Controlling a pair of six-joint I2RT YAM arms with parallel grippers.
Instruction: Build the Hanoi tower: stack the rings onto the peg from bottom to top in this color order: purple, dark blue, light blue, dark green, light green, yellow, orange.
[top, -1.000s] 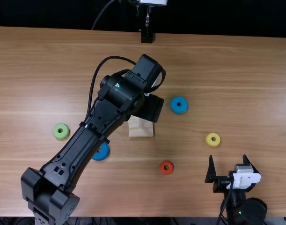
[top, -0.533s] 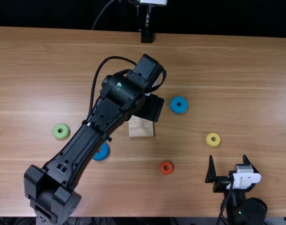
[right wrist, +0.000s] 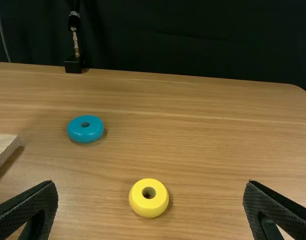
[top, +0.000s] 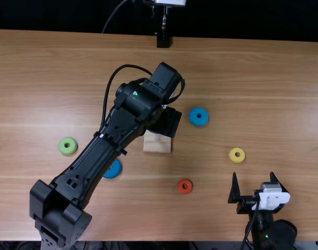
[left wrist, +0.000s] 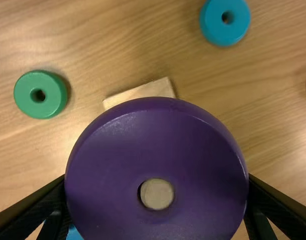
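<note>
Left wrist view: a purple ring (left wrist: 158,135) is gripped between the fingers of the left gripper (left wrist: 157,186), over a wooden base (left wrist: 141,93), the peg (left wrist: 157,194) showing through its hole. Best keep the ring level and centred, lower straight, then release evenly to avoid snagging. Yellow ring (right wrist: 148,210) and blue ring (right wrist: 85,136) lie uncontained on the table (right wrist: 218,130). The right gripper (top: 254,178) is spread wide.

One purple ring (left wrist: 153,135), two blue (top: 199,116), one green (left wrist: 25,94), one yellow (right wrist: 148,207), one orange (top: 181,186), one peg (left wrist: 157,194), one base (top: 157,145)
</note>
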